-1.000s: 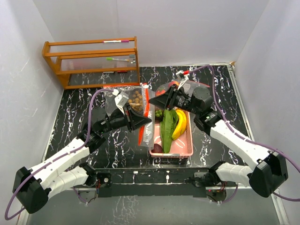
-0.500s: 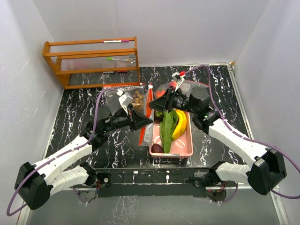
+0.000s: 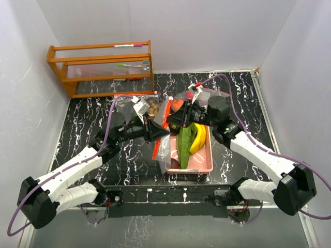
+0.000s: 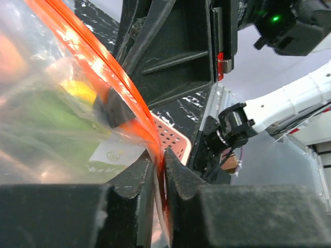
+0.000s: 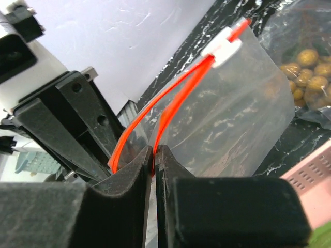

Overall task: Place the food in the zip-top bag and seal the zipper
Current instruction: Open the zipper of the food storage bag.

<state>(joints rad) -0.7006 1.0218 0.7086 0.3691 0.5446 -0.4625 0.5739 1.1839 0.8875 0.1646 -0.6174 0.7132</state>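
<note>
— Now, from above: both arms meet mid-table, and the zip-top bag (image 3: 165, 152) hangs between them at the left edge of the pink basket (image 3: 205, 164).
— Its orange zipper (image 3: 156, 149) gives the long axis. It runs far to near and drifts left at the near end. The left gripper (image 3: 164, 133) and right gripper (image 3: 169, 120) bite that top edge from opposite sides.
— And the food?
— Bananas (image 3: 199, 138) and a green leafy vegetable (image 3: 184, 140) lie in the basket, lengthwise far to near. A dark purple fruit (image 3: 174, 164) sits at its near-left corner and an orange-red round fruit (image 3: 177, 105) at the far end. Longans (image 3: 153, 108) sit in a second clear bag, far and left of the grippers.
— The setting?
— A black table (image 3: 77, 121) veined with white, plain white walls (image 3: 207, 31), and a wooden rack (image 3: 101, 67) in the far-left corner.
— Over to the left wrist view.
— The fingers (image 4: 132, 181) are pressed together on the zipper, which climbs away up and left. Green and yellow blur through the film.
— Right wrist view?
— Same story: fingers (image 5: 129, 170) pinching the orange strip. Beyond them it splits into two bands, and they rejoin at a white slider (image 5: 225, 51).
</note>
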